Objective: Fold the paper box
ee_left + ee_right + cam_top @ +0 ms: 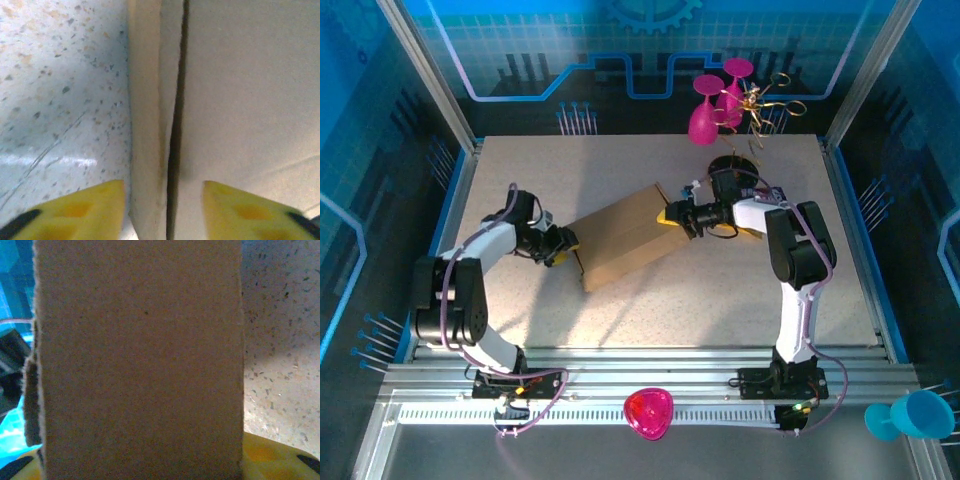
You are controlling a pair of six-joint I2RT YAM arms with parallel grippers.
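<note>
Left jaws: centre left of the top view, at the box's lower-left end; yellow fingertips stand apart, straddling a cardboard edge.
Plain brown cardboard paper box: mid-frame on the pale speckled table, lying low and slanted from lower left to upper right.
Right jaws: right of centre, at the box's upper-right end; cardboard fills the gap between them, and they are partly open, clamped on it.
</note>
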